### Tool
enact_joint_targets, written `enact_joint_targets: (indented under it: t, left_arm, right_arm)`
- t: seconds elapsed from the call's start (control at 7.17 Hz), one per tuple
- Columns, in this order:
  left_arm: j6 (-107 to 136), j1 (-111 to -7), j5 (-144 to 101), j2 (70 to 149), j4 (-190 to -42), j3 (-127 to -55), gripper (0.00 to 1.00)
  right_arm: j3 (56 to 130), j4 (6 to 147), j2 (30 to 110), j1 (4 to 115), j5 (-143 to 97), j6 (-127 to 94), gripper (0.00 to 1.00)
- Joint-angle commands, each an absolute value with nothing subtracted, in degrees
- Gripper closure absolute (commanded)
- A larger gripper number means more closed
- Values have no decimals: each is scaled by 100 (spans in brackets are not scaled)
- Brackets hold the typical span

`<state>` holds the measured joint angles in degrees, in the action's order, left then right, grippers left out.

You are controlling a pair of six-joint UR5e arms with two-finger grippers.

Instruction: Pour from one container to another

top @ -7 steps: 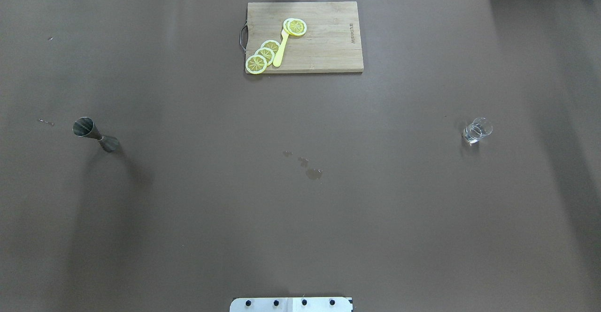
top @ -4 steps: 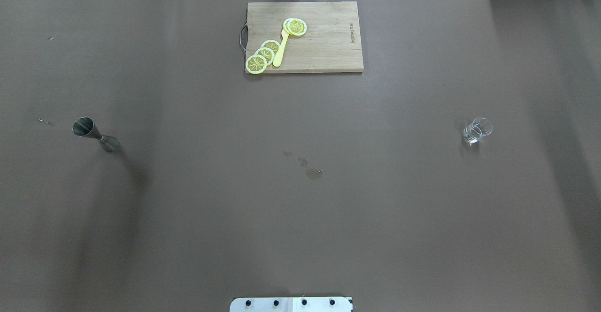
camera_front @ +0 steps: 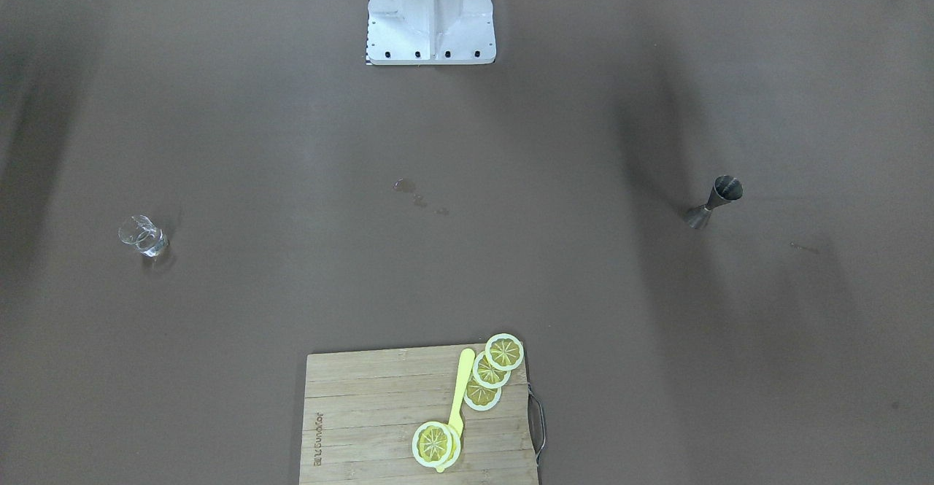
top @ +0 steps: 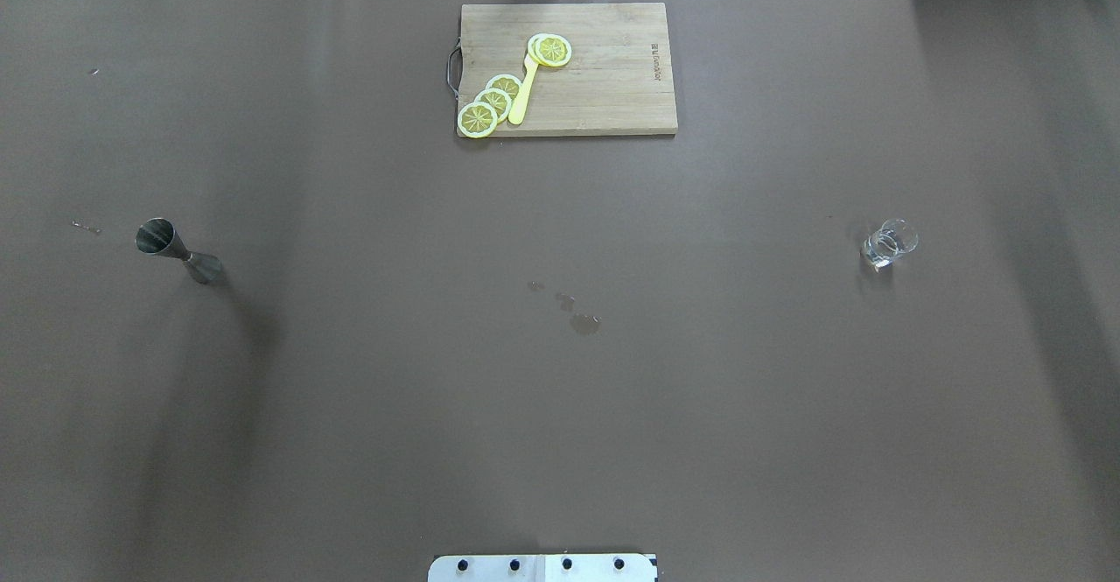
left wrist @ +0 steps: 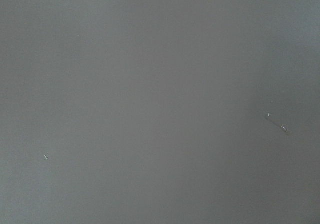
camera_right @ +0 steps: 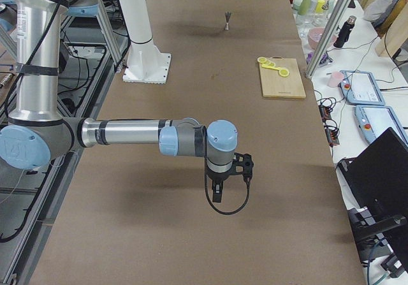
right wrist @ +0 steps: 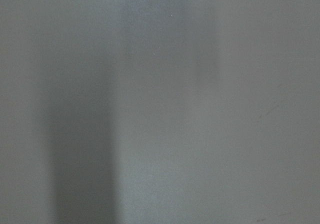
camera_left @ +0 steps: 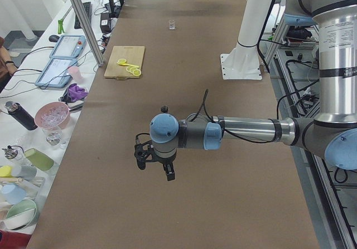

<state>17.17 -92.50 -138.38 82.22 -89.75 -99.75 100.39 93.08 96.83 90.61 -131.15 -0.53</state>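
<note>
Can't tell how open left gripper (camera_left: 154,168) is; I'd grip jigger (top: 178,251), left of cutting board (top: 604,83), at waist, upright.

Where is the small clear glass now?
Overhead view: the small clear glass stands on the robot's right side, well right of the wooden cutting board.

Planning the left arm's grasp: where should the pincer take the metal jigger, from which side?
Probably the narrow waist of the jigger, approached level from the side: it stands upright, both cones flare from the waist, and the open mouth is left free.
</note>
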Motion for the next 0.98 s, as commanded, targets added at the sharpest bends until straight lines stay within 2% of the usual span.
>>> enact_joint_targets:
  t: [0.0, 0.84]
  left_arm:
    - [1688, -9237, -13721, 8226, -9000, -9888, 1]
    - [1688, -9237, -13649, 8218, -9211, -9765, 1]
  right_arm:
    - [10046, 9308, 9686, 9096, -13139, -53, 0]
    - [10055, 9308, 9686, 9149, -13140, -44, 0]
